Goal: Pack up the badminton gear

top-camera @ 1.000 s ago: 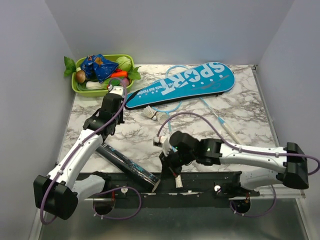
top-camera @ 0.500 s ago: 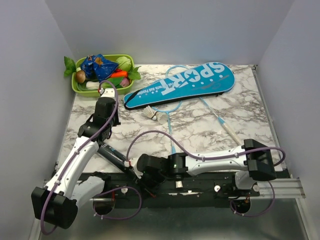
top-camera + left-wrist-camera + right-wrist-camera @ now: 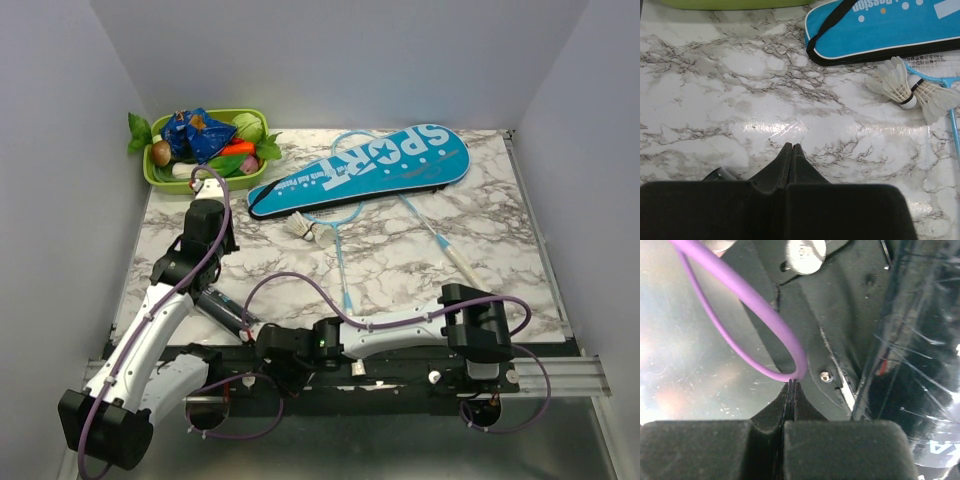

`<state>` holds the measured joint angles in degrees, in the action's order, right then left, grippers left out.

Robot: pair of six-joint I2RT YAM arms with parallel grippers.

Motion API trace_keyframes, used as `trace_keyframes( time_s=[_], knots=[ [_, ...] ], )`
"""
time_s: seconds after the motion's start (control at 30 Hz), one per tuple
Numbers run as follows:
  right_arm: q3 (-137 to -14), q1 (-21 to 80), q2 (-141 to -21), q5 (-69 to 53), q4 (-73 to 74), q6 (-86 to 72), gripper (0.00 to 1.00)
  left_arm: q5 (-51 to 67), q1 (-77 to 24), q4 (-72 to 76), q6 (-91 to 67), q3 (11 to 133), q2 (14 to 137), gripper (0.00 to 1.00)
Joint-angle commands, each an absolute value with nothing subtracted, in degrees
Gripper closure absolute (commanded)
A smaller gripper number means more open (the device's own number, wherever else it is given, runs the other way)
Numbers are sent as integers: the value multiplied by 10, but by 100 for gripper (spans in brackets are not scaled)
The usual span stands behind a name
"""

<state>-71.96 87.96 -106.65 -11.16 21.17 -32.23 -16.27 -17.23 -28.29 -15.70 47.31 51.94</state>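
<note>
The blue "SPORT" cover [image 3: 370, 168] lies at the back over the heads of two light-blue rackets; one shaft [image 3: 343, 265] runs toward me, the other ends in a white butt [image 3: 463, 266]. Two white shuttlecocks [image 3: 308, 230] lie below the cover and show in the left wrist view [image 3: 902, 86] beside the cover [image 3: 890, 30]. The dark clear tube [image 3: 228, 312] lies at the front left, its near end hidden under my right arm. My left gripper [image 3: 215, 238] is shut and empty over bare marble [image 3: 791, 146]. My right gripper [image 3: 272, 362] is shut and empty over the front rail, beside the tube [image 3: 920, 340], fingertips [image 3: 791, 382] against a purple cable.
A green tray [image 3: 157, 178] of toy vegetables stands at the back left, its edge showing in the left wrist view [image 3: 730, 4]. The black base rail [image 3: 400, 362] and purple cables [image 3: 740, 305] run along the front edge. Walls close in on both sides.
My right arm has swung left from the table's middle to the front rail over the tube's near end. My left gripper has barely moved by the cover's left end.
</note>
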Motion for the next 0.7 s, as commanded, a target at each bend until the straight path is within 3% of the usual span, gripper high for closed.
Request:
trace_keyframes(
  time_s=[0.0, 0.53, 0.67],
  knots=[
    [-718, 864, -1082, -49, 242, -337, 99, -154, -170, -268, -161, 468, 506, 100],
    [-654, 736, -1043, 94, 244, -330, 99, -63, -171, -246, -142, 463, 525, 100],
    [-656, 695, -1034, 100, 245, -302, 99, -19, -171, -232, -129, 460, 530, 86]
  ],
)
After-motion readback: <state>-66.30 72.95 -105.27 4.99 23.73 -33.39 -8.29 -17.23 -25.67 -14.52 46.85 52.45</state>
